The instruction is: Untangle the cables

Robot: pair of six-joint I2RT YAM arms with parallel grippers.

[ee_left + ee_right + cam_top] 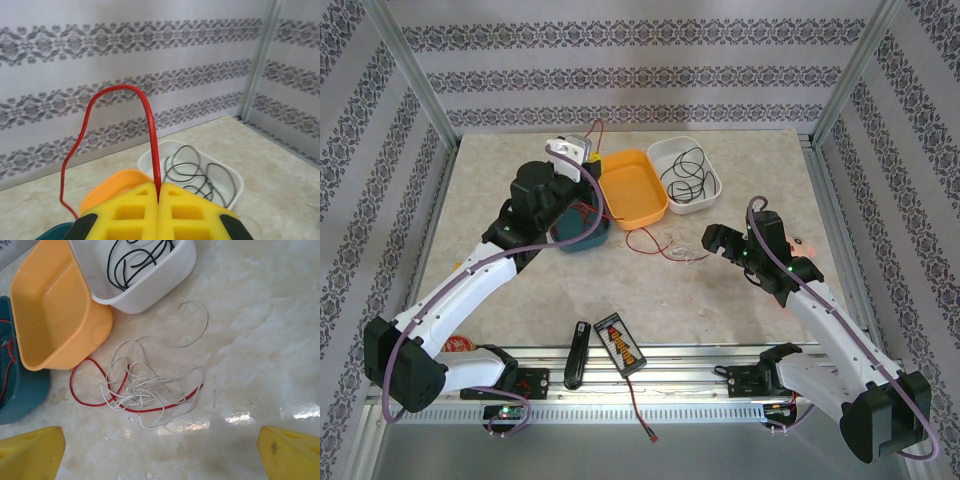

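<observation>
Black cable [135,262] coiled; red cable [155,408] and white cable [150,385] seemingly entangled.

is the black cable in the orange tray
No, the black cable lies coiled in the white tray, beside the orange tray.

Pale tabletop [720,300]: teal tray [590,243], orange tray [633,185], white tray [715,190] side by side. In front, white cable [150,385] and red cable [75,390] tangled. Striped device [619,342] at near edge.

Left arm stretches to the upper centre-left, left gripper [159,207] pinched tight on the red cable [146,107] — right gripper [160,455] hovers right of centre, fingers spread wide.
</observation>
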